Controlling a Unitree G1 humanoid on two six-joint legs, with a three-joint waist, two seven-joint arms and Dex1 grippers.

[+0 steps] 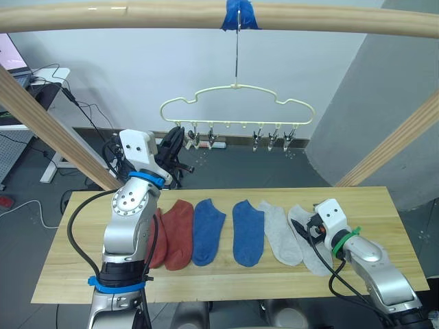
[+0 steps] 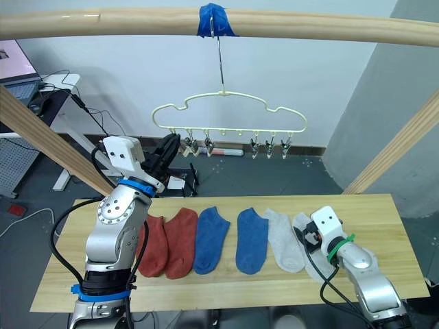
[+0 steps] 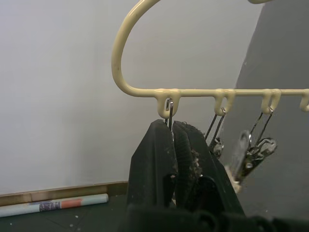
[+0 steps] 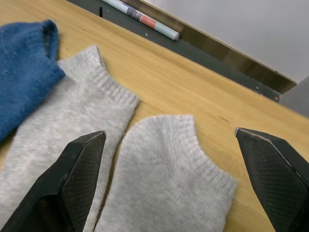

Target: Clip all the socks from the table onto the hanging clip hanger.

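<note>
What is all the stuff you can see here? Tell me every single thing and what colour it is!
Rust-red knit ankle socks: two, side by side at the robot's left end of the row on the table.
Blue knit ankle socks: two, middle of the row.
Light grey knit ankle socks: two, right end of the row.
Light wooden plank table: one, under the socks.
Cream wire clip hanger: one, hanging from the pole, metal clips without socks.
Round pale wooden pole: one, overhead, blue tape at the hook.
Left gripper: black, shut at the hanger's end clip.
Right gripper: black, open over a grey sock.
</note>
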